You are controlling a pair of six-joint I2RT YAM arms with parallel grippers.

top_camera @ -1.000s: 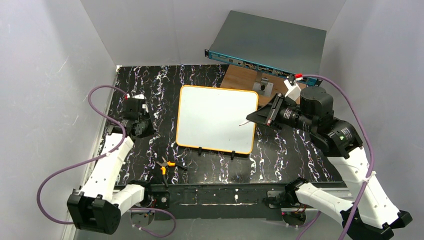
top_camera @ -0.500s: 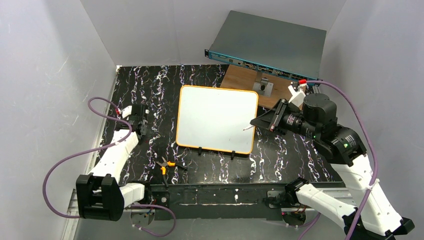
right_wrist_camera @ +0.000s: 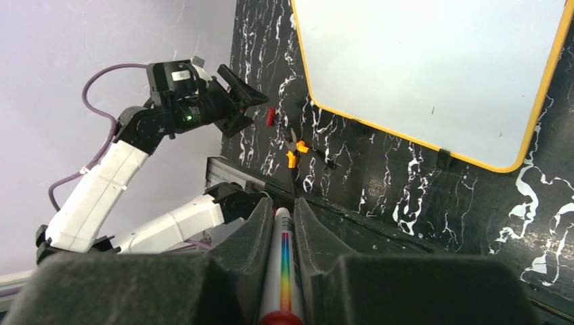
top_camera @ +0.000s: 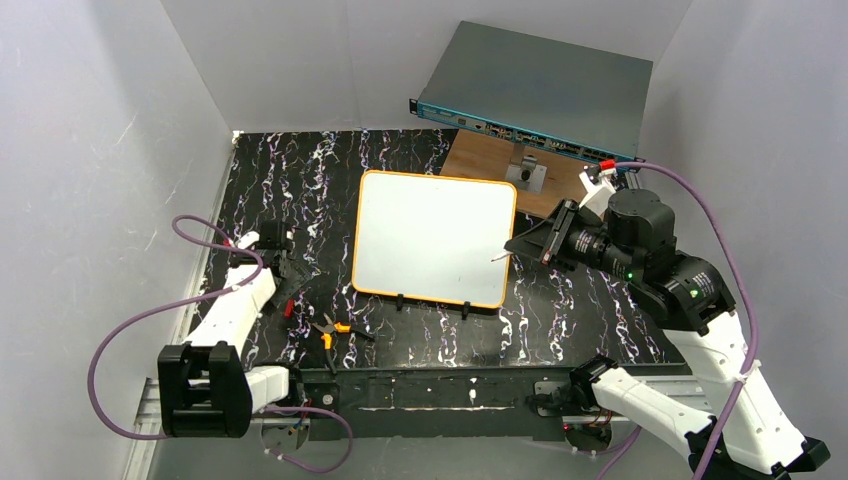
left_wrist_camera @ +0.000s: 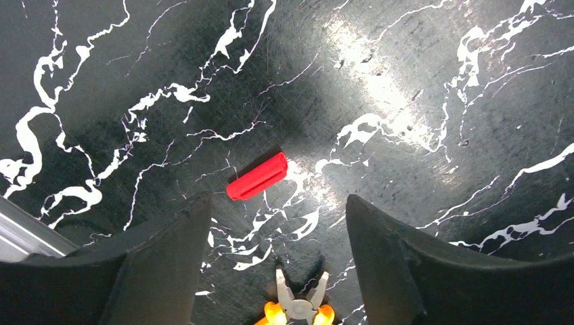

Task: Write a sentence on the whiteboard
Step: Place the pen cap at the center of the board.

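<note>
Marble-patterned black tabletop [top_camera: 300,180], white-veined, sits boxed in by pale grey walls [top_camera: 100,120]. The whiteboard [top_camera: 430,235] lies at its centre, orange-rimmed, with 2 black clip feet on its near edge and a plain white face. The right gripper [right_wrist_camera: 279,210] is clamped on a marker [right_wrist_camera: 283,271], whose tip is over the board's near right corner. The left gripper [left_wrist_camera: 277,203] hangs with its jaws wide apart above a red cap [left_wrist_camera: 257,176], and orange-handled pliers [top_camera: 332,330] lie just beside the cap. A grey rack box [top_camera: 540,85] and a wooden slab [top_camera: 480,160] sit behind.
</note>
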